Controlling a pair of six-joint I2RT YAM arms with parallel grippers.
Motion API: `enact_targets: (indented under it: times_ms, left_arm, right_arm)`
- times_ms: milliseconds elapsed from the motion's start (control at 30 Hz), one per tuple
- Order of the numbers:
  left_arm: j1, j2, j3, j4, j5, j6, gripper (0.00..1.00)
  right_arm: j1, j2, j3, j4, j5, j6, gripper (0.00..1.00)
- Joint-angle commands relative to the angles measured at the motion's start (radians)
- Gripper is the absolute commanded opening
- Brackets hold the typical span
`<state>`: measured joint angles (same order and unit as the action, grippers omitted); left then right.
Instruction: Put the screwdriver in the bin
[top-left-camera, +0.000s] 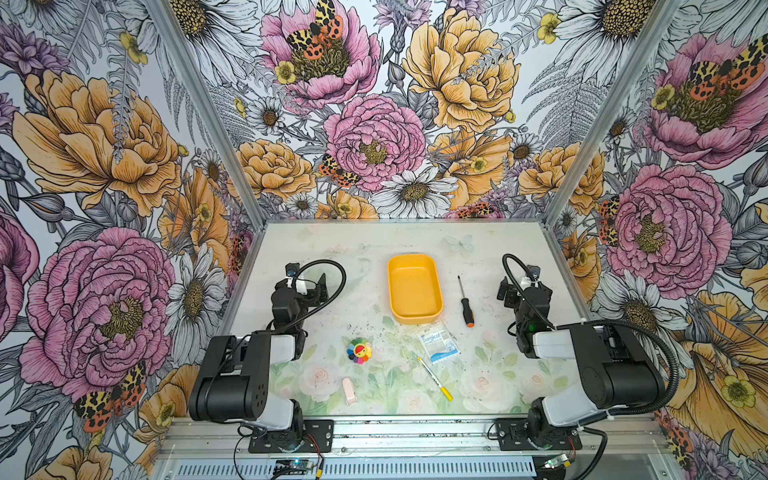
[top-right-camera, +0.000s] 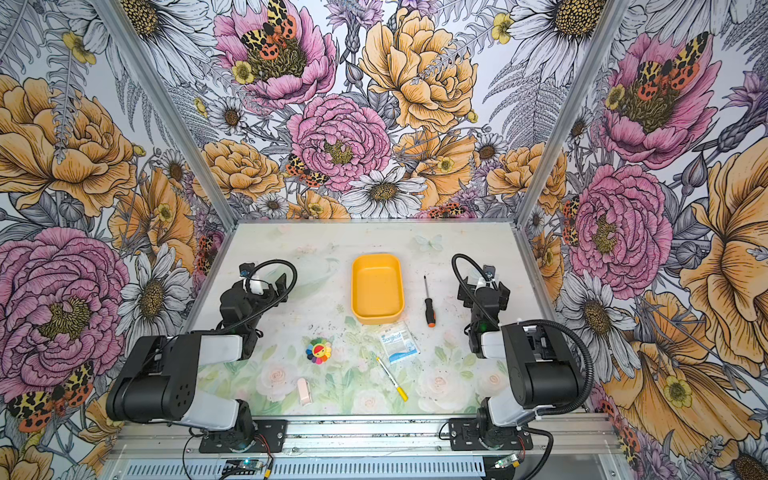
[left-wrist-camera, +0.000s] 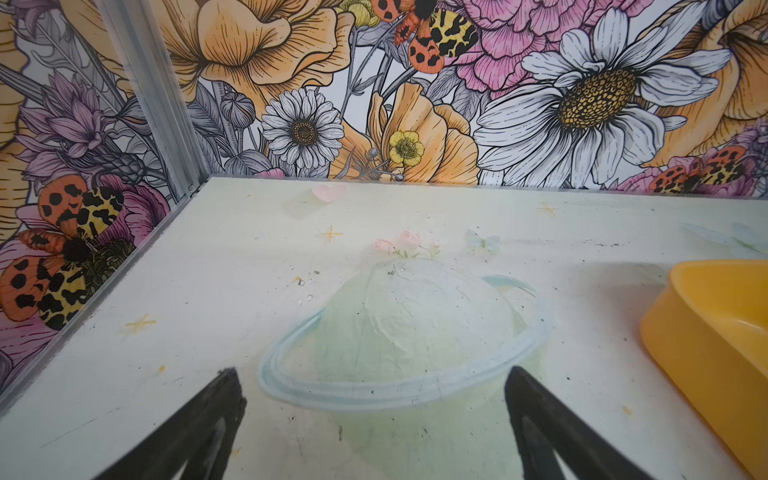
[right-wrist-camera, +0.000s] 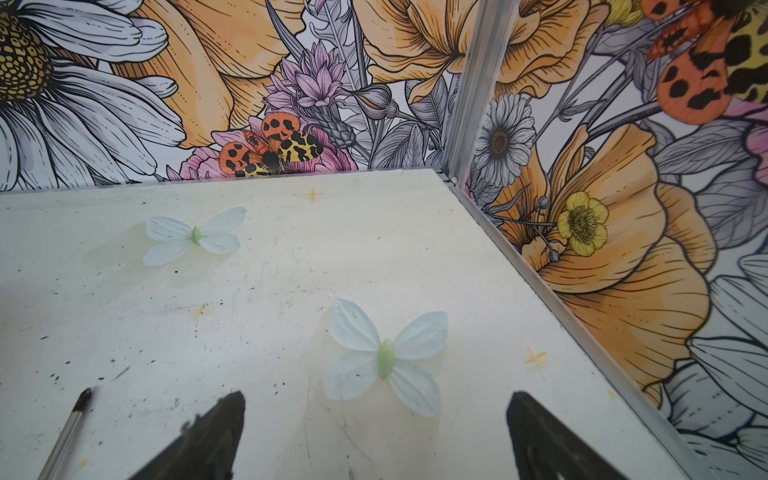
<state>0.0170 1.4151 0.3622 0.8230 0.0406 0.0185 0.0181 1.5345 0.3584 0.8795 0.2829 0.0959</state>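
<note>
The screwdriver (top-left-camera: 465, 301) (top-right-camera: 428, 301) lies flat on the table just right of the bin, with its thin shaft pointing to the back and its black handle's orange end toward the front. Only its shaft tip (right-wrist-camera: 79, 411) shows in the right wrist view. The empty yellow-orange bin (top-left-camera: 414, 291) (top-right-camera: 377, 291) sits mid-table, and one corner of it (left-wrist-camera: 706, 332) shows in the left wrist view. My right gripper (top-left-camera: 521, 286) (right-wrist-camera: 376, 397) is open over bare table, right of the screwdriver. My left gripper (top-left-camera: 309, 283) (left-wrist-camera: 372, 374) is open and empty, left of the bin.
A surgical packet (top-left-camera: 437, 341) lies just in front of the bin. A white pen with a yellow cap (top-left-camera: 434, 378), a rainbow flower toy (top-left-camera: 359, 350) and a small pink piece (top-left-camera: 349, 390) lie nearer the front. Floral walls enclose the table on three sides.
</note>
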Motion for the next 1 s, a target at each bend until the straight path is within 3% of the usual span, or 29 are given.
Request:
enact_targets:
  times_ms: [0, 100, 167, 300, 367, 567, 967]
  left_arm:
    - [-0.011, -0.161, 0.051, -0.213, -0.017, -0.005, 0.99]
    - [-0.017, -0.279, 0.065, -0.307, 0.068, -0.044, 0.99]
    - [-0.04, -0.338, 0.077, -0.368, 0.09, -0.049, 0.99]
    - [-0.077, -0.394, 0.1, -0.44, 0.111, -0.083, 0.99]
    - [-0.085, -0.402, 0.125, -0.493, 0.115, -0.145, 0.99]
    - [-0.106, -0.347, 0.19, -0.6, 0.231, -0.311, 0.99]
    - [-0.147, -0.252, 0.233, -0.702, 0.207, -0.367, 0.99]
  right_arm:
    - [-0.004, -0.043, 0.033, -0.05, -0.004, 0.011, 0.97]
    - [0.015, -0.142, 0.085, -0.23, -0.006, -0.018, 0.95]
    - [0.024, -0.232, 0.162, -0.461, -0.02, 0.015, 0.95]
    - [0.042, -0.325, 0.326, -0.826, -0.21, 0.115, 0.93]
    - [0.08, -0.345, 0.366, -0.943, -0.22, 0.168, 0.99]
    - [0.218, -0.392, 0.321, -1.056, -0.28, 0.313, 1.0]
    - [0.351, -0.305, 0.306, -1.212, -0.218, 0.429, 0.9]
